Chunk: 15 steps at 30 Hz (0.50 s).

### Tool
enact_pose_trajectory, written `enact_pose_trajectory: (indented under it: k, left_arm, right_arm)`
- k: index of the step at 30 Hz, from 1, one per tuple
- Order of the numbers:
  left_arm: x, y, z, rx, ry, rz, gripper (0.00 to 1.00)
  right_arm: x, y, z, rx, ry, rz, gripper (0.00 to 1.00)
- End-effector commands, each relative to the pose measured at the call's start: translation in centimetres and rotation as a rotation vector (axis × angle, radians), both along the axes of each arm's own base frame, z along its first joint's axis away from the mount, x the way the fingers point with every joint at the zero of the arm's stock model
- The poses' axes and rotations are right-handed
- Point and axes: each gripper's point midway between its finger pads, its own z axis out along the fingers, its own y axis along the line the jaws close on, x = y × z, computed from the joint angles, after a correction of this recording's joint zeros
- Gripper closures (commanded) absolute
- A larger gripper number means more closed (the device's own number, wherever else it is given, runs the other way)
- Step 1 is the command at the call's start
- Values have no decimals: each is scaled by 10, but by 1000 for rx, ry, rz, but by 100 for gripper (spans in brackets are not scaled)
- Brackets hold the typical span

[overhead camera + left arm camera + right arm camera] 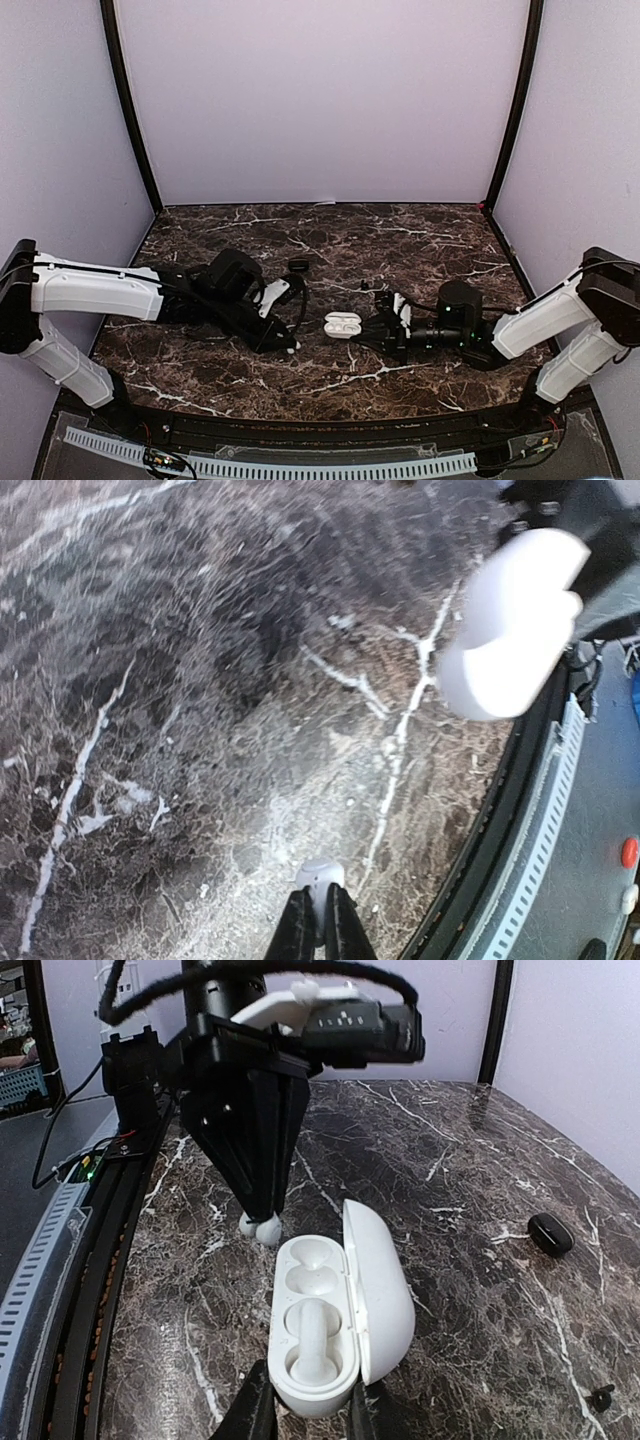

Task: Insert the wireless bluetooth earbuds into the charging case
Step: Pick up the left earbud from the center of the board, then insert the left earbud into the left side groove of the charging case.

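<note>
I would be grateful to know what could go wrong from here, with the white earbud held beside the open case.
1. The left end effector pinches the white earbud only at its tips, so it may slip or twist before reaching the empty-looking far slot.
2. The right end effector holds the charging case only at its near end; pressing down at the far end might tip it.
3. The upright lid stands beside the slots and could get knocked.

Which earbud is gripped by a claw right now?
The tiny white plastic earbud pinched in the left claw; the black oval object lies loose on the marble table.
</note>
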Motion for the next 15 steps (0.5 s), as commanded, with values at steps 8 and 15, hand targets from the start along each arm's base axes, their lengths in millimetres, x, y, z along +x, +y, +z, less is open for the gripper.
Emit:
enact_pose_trajectory:
  k: [8, 15]
  left_arm:
    - [-9, -2, 66, -213, -306, -165, 96]
    - [-12, -19, 101, -324, -546, -297, 93]
  right_arm:
    - [-5, 13, 3, 5, 13, 80, 87]
    - [-8, 17, 3, 4, 31, 113, 87]
